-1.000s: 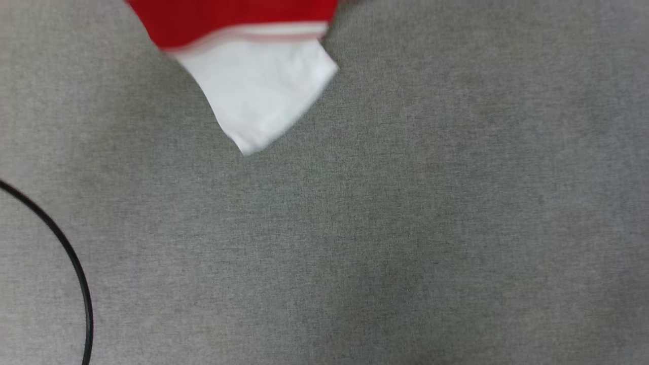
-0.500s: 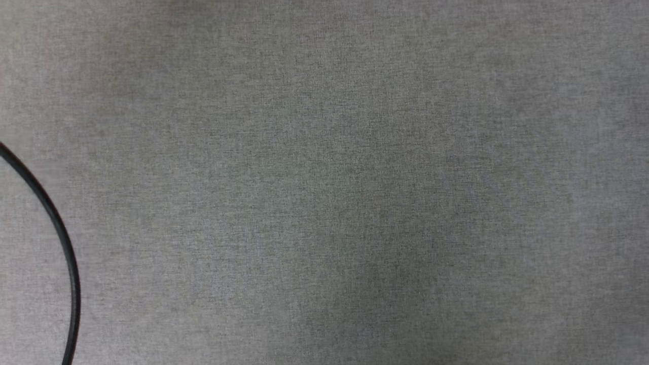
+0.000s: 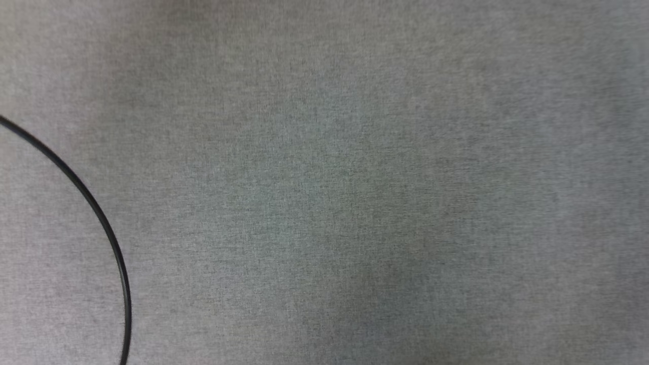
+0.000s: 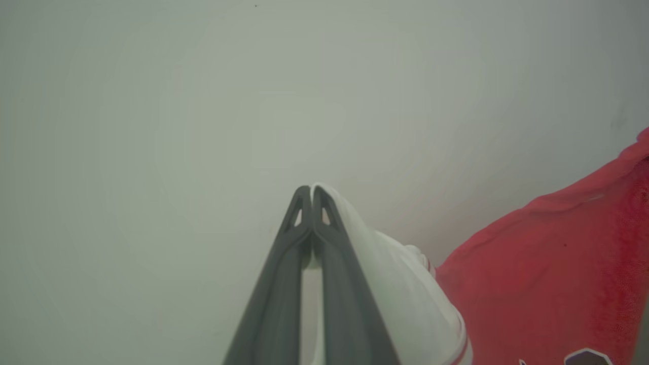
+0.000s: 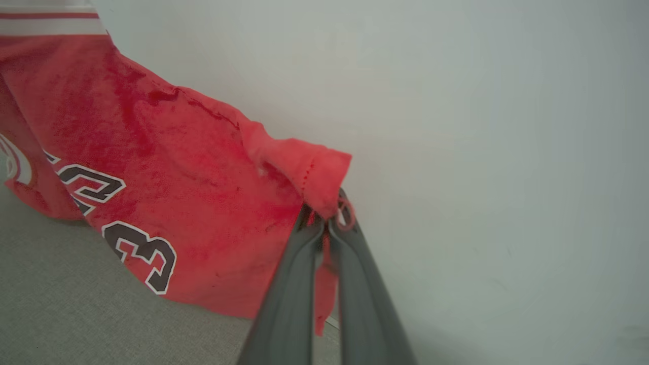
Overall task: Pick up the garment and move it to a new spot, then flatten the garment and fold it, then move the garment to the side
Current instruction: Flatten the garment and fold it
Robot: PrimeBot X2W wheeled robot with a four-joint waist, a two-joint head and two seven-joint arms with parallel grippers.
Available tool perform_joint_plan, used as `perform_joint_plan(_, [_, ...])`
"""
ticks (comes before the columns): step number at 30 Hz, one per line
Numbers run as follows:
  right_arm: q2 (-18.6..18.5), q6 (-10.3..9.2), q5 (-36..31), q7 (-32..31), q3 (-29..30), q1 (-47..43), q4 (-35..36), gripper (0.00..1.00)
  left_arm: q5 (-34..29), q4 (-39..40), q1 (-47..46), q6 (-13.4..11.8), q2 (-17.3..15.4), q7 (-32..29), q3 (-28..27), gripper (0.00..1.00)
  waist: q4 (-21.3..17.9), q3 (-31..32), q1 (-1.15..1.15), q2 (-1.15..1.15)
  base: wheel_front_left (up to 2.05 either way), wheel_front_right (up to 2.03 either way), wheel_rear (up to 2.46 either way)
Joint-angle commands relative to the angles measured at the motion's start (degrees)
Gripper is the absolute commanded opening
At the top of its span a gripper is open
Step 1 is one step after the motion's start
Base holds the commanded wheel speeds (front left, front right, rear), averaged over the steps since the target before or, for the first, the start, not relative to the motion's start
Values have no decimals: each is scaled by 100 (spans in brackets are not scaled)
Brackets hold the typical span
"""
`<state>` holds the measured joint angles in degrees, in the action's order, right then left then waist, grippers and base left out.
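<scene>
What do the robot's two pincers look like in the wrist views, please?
The left pincer has two long, dark grey fingers that taper from broad bases to slim tips, each with a small triangular cut-out near the tip. The right pincer is the same design: smooth, matt dark grey and plain.

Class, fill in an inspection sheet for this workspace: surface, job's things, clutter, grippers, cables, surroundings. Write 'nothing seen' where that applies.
Surface: grey woven cloth, flat.
Job's things: red garment with black-and-white numerals, held up by both arms; its lower edge hangs near the cloth, contact unclear.
Clutter: nothing seen.
Grippers: left gripper shut on the white end panel; right gripper shut on a red hem corner.
Cables: one thin black cable curving over the cloth at the head view's lower left.
Surroundings: plain pale wall.
</scene>
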<state>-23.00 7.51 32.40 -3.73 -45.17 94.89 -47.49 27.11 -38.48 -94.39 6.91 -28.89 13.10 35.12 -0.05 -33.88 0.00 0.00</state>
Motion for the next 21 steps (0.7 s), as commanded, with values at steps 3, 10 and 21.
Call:
perform_joint_plan(3, [37,-4,257,183,-316,-548,-14,0,125,25,738,15,-127,113,63,0,-55,265,0,0,0,0,0])
perform_joint_plan(10, [-138,-4,696,423,-888,-1445,162,0,399,462,2179,-89,-371,189,-53,0,-104,727,0,0,0,0,0])
perform_joint_plan(21, [-882,-5,1469,742,-1843,-3237,909,0,922,2570,5617,-953,-1129,205,-222,0,-185,1655,0,0,0,0,0])
